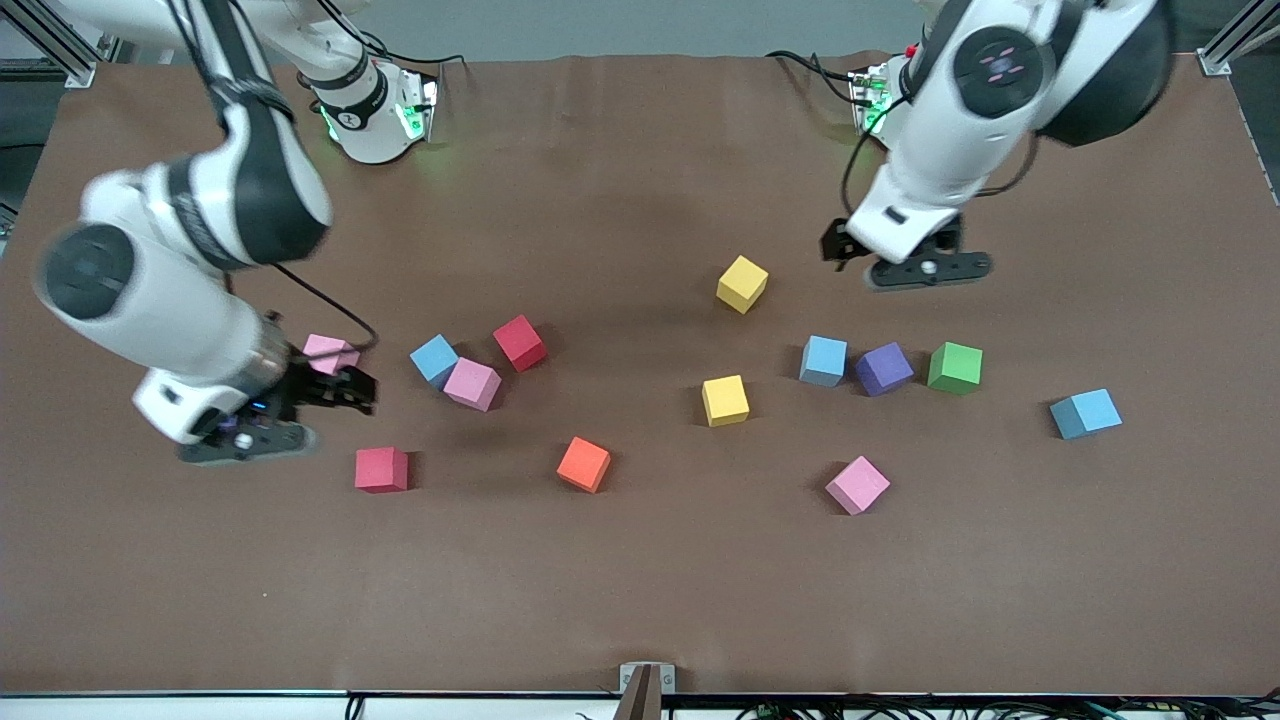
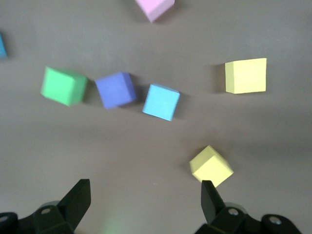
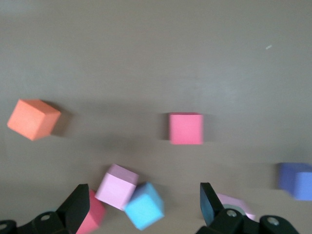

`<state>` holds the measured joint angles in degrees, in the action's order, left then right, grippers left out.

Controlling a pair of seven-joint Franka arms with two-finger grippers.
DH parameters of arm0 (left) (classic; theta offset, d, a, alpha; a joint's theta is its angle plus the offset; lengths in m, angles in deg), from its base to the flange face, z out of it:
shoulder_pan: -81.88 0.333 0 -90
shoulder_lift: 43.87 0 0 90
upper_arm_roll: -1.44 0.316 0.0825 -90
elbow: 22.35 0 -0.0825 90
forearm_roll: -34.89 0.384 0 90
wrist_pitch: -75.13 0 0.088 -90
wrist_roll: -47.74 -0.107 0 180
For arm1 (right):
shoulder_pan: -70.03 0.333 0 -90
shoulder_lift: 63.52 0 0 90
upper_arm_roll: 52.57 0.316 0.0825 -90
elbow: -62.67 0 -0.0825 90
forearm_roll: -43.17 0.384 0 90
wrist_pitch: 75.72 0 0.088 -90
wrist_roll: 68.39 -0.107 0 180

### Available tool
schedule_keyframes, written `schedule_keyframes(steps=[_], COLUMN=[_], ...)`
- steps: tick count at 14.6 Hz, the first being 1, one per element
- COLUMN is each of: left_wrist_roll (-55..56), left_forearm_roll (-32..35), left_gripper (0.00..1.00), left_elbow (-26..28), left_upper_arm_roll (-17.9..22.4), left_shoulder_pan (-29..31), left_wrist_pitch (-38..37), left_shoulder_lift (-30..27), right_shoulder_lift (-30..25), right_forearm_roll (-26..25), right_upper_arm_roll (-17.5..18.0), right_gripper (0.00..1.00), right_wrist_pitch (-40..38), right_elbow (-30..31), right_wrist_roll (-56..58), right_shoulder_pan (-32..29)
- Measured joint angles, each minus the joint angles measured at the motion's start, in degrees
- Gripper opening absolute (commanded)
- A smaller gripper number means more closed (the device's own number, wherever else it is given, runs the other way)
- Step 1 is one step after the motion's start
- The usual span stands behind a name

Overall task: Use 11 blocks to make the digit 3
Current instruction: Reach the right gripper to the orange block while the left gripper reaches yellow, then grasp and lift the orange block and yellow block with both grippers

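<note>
Evidently nothing is gripped yet: the left gripper (image 1: 925, 268) hangs with jaws apart and empty over the table near a yellow block (image 1: 742, 283), and the right gripper (image 1: 262, 432), equally spread, hovers beside a pink block (image 1: 330, 352). Both look poised to pick, since the blocks (image 1: 585, 464) lie scattered and no digit 3 is begun.

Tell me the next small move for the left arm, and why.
Probably lower the open left gripper onto the yellow block that lies closest to it. No figure is started: the blocks lie scattered, none held. In the left wrist view that block sits right by one finger, so a slight shift to centre it comes first. The right gripper is open too.
</note>
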<state>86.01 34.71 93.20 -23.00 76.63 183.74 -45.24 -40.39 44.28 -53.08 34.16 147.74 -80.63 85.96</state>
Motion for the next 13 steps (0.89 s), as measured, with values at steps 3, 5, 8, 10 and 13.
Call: schedule_keyframes(steps=[3, 5, 8, 10, 13], left_wrist_roll=[15.1, 23.1, 34.6, 41.5, 47.6], left_forearm_roll=[0.0, 0.0, 0.0, 0.0, 0.0], left_gripper=[1.00, 1.00, 1.00, 1.00, 1.00], left_elbow=[5.1, 8.4, 13.9, 18.1, 21.8], left_upper_arm_roll=[-3.1, -4.2, -5.4, -5.6, -5.9], left_shoulder_pan=[-0.1, -0.1, -1.5, -3.0, -4.5], left_wrist_pitch=[8.2, 14.4, 23.7, 30.0, 35.9], left_shoulder_lift=[3.5, 5.8, 8.5, 8.8, 9.0], right_shoulder_lift=[6.8, 10.9, 15.9, 18.5, 21.3], right_forearm_roll=[0.0, 0.0, 0.0, 0.0, 0.0], right_upper_arm_roll=[0.0, 0.0, 0.0, 0.0, 0.0], right_gripper=[1.00, 1.00, 1.00, 1.00, 1.00], right_wrist_pitch=[1.8, 6.3, 13.6, 16.1, 17.5], right_elbow=[-5.1, -7.1, -8.1, -8.7, -9.9], right_wrist_roll=[-15.6, -24.7, -34.7, -39.3, -42.9], right_shoulder_pan=[6.1, 9.4, 12.6, 13.7, 14.4])
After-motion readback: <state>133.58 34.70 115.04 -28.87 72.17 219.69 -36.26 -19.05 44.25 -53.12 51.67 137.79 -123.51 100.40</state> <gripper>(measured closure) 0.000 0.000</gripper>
